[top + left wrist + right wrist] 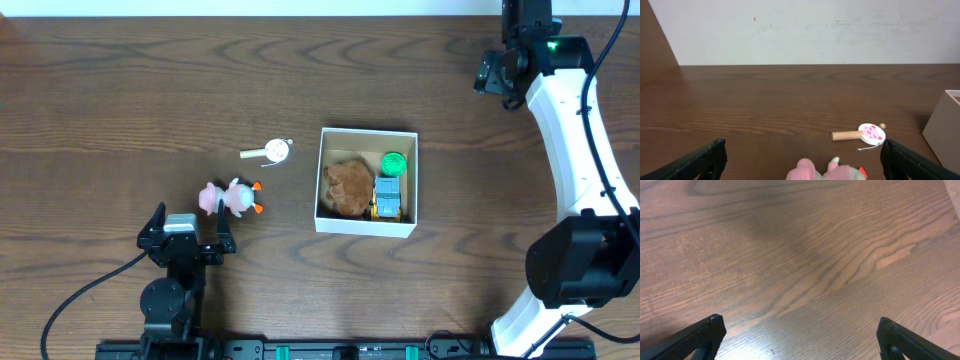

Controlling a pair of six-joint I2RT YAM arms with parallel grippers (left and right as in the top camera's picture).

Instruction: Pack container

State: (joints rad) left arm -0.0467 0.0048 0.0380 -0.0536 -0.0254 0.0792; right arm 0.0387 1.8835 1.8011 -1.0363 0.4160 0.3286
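Standing wide apart and empty, the two black fingers of the left gripper (190, 220) point at a small pink and white plastic animal toy with orange feet (230, 197), which lies on the table just ahead of them. The left wrist view shows the toy's top between the open fingers, not touched by either.

A little beyond it lies a round white toy with a pink face on a short wooden handle (270, 151), well clear of the gripper.

The right gripper (802, 340) is also open with nothing between its fingers. It hangs over bare tabletop at the far right, well apart from every toy.

The square white cardboard container (366, 227) sits near the middle of the dark brown wooden table (120, 90), to the right of both loose toys. Inside it are a brown furry plush toy (346, 187), a round green plastic piece (394, 163) and a blue and yellow toy vehicle (388, 198).

By this count the packing looks more than half done: three toys are in and two lie outside. The pink animal seems the likely next pick.
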